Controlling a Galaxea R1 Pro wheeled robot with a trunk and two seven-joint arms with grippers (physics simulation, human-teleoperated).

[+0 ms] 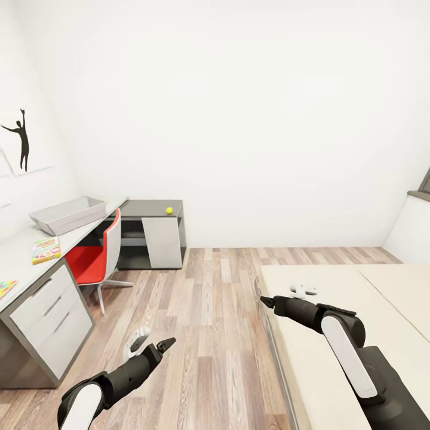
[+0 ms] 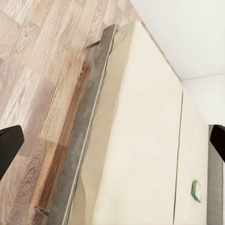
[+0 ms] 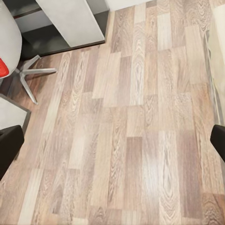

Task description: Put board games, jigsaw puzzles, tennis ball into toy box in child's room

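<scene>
The light grey toy box (image 1: 68, 214) stands on the pale table (image 1: 18, 257) at the left. A colourful flat box (image 1: 46, 249) lies on the table in front of it, and another colourful flat item (image 1: 5, 288) shows at the picture's left edge. A yellow tennis ball (image 1: 169, 210) rests on the lower dark grey desk (image 1: 149, 208). The beige bed (image 1: 334, 334) is at the right; a small green board game (image 2: 197, 191) lies far along its mattress. My left gripper (image 1: 156, 347) hangs open over the floor, and my right gripper (image 1: 269, 301) is open by the bed's left edge.
A red swivel chair (image 1: 95, 260) stands between the table and the dark desk. The table's drawer unit (image 1: 51, 325) juts toward my left arm. Wood-plank floor (image 1: 209, 310) runs between table and bed. The bed's grey-brown frame (image 2: 79, 140) edges the mattress.
</scene>
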